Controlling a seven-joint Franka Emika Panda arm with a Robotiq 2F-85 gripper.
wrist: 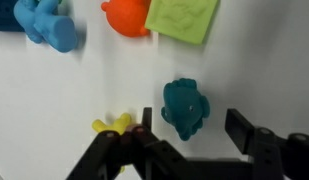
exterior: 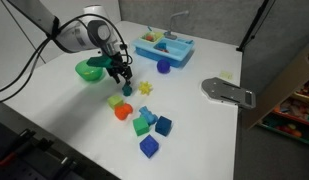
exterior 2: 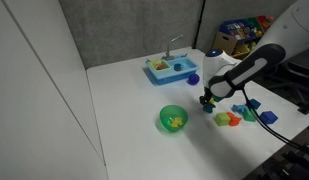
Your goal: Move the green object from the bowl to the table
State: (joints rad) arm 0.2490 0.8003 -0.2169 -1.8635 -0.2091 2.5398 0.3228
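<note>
Got hand (wrist: 191,118) spread wide, straddling green object (wrist: 184,105) without pinching. Lying loose on white counter (wrist: 54,100) beside yellow star (wrist: 112,124), well clear of bowl (exterior 2: 172,128), so probably drop-off done.

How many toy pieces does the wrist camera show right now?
7: blue piece, dark blue block and a sliver of a green block top left, orange piece and lime block along the top edge, green object in the middle, yellow piece at its lower left. More may lie outside this view.
</note>
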